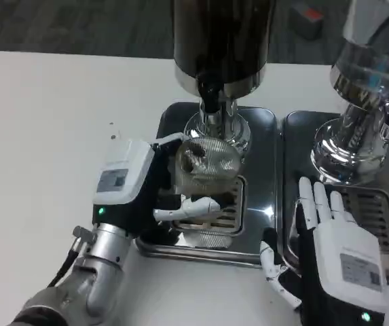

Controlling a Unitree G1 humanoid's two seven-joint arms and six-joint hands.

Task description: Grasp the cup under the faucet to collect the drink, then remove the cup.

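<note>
Two hands are in view, and only one is at work. The left hand (136, 187) is wrapped around the clear cup (204, 166), its fingers (194, 207) closed across the cup's front, so the cup is held. The cup sits on the grille of the left drip tray (258, 170), directly below the faucet (211, 102) of the dark dispenser (221, 41). The right hand (333, 251) rests flat over the seam between that tray and the right drip tray (303, 136), fingers straight and apart, holding nothing, near the chrome dispenser (364, 122) but apart from it.

Whether liquid is running cannot be told; something dark shows inside the cup, perhaps drink, perhaps a reflection.

The likely trouble from here lies in the withdrawal. The cup's rim stands close under the spout, so lifting it straight up could knock it against the faucet and slop the contents. The thin clear wall looks easy to crush, and a tighter squeeze might push drink over the rim. Pulling it toward the counter (45, 122) too quickly could catch its base on the tray's raised lip.
</note>
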